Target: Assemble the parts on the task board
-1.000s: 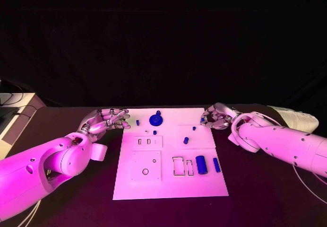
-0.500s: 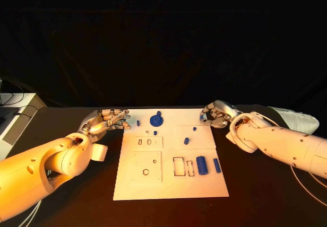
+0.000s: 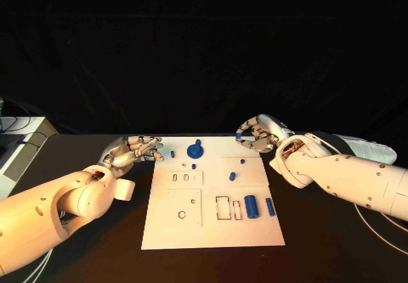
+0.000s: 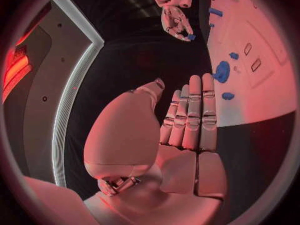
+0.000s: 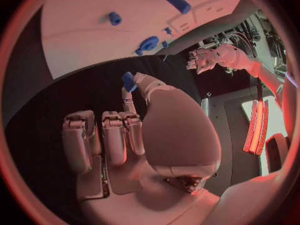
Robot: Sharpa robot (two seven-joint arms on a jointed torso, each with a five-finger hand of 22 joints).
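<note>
A black table [image 3: 76, 153] carries the white task board [image 3: 213, 227] at its middle.

One white task board [image 3: 213, 227] lies on the desk [image 3: 323, 247]. Eight blue parts [image 3: 252, 206] sit on the board, and a ninth blue part [image 3: 239, 135] is above its far right corner.

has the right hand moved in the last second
Yes. The right hand, pinching a small blue part, has risen and shifted toward the middle of the task board's far edge.
</note>
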